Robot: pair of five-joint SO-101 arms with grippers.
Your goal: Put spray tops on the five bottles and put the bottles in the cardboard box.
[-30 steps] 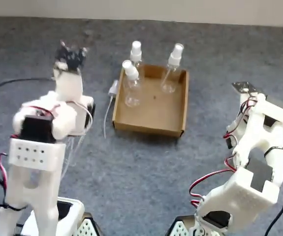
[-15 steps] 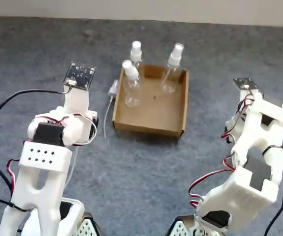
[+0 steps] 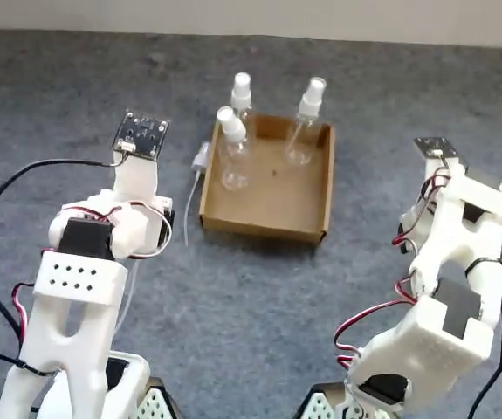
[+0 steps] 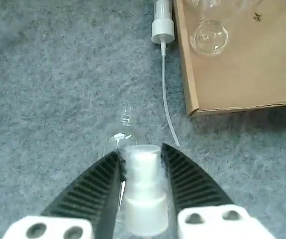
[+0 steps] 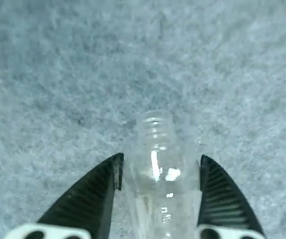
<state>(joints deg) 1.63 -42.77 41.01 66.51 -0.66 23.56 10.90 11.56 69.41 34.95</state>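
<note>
Spray top (image 4: pixel 143 191) is held pinched in the left gripper (image 4: pixel 140 151), low centre of its wrist view. A bare bottle (image 4: pixel 118 138) is seen just beyond it, neck pointing away. A second bottle (image 5: pixel 158 179) is between the right gripper's part-open fingers.

high: overhead, far | wrists: near, floorward | high+left share cardboard box (image 3: pixel 264 220)

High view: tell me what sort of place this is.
Probably a robotics test bench: left arm and right arm side by side with wiring, a grey felt-like table cover, and a cardboard box holding spray bottles.
</note>
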